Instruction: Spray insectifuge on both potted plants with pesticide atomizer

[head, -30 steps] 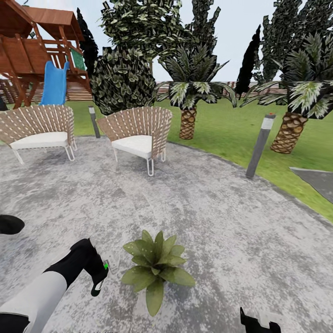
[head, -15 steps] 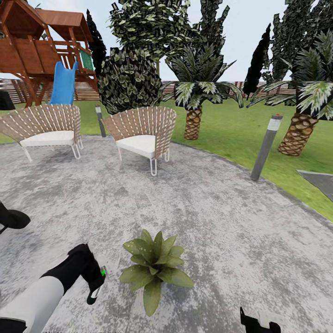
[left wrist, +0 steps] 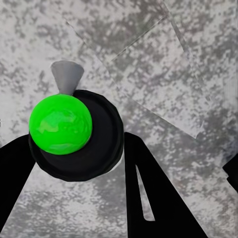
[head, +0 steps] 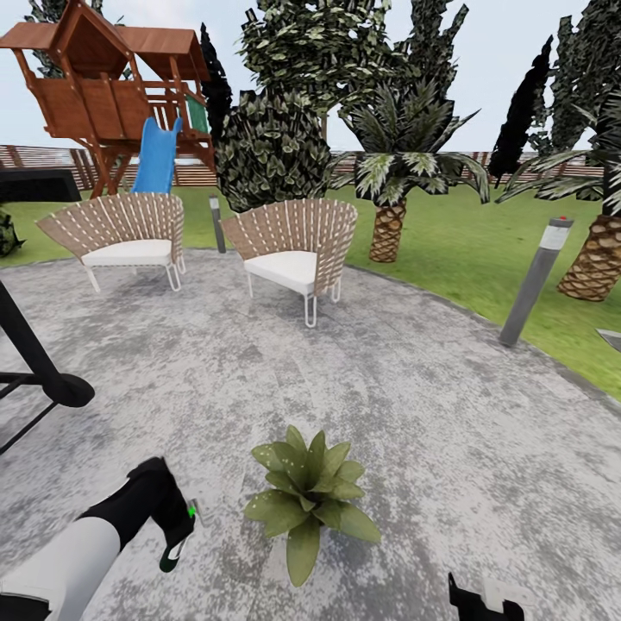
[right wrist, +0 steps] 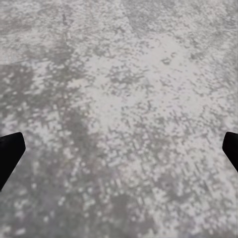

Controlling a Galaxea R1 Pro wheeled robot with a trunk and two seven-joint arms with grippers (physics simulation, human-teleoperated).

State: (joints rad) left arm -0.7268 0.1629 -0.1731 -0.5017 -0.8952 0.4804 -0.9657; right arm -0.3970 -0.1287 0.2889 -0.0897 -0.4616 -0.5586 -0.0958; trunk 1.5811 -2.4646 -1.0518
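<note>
Patio [head: 414, 405]: my view has swung left over the last second; a black stand foot [head: 69, 392] has entered.
Potted plant [head: 309, 500]: 1 rosette, unmoved, upper-left leaves specked, so I judge spraying begun.
Left gripper [head: 179, 533]: clamped on pesticide atomizer [left wrist: 62, 124], just beside the plant.
Right gripper [right wrist: 119, 148]: fingers wide apart, nothing held.

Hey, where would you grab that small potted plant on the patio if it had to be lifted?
Probably at the base, coming in low from the side. The potted plant spreads its leaves out all round, hiding the pot from above, so a top-down grip would only catch leaves.
</note>
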